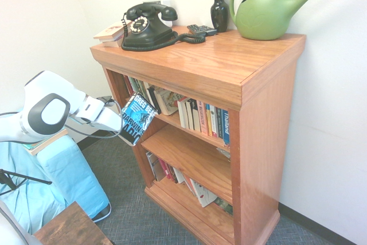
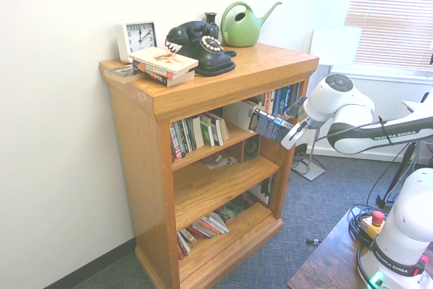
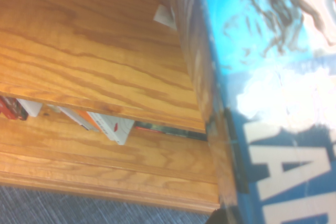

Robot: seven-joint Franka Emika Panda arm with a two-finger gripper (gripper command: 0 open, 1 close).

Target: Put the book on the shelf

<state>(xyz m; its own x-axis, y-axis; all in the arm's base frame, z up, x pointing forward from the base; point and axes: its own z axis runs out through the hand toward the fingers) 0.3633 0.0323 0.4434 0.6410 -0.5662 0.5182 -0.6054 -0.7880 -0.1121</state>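
Jaws of the gripper are squeezed tight on the book, and I think it holds the book by one edge so the rest can poke out ahead and slide in first. Going from left to right in the first outside view, you see the white arm, then the gripper, then the blue book sticking out past the jaws and tipped at a slant. Next comes the bookcase, where the book hangs in the air just in front of the shelf, not resting on it yet.
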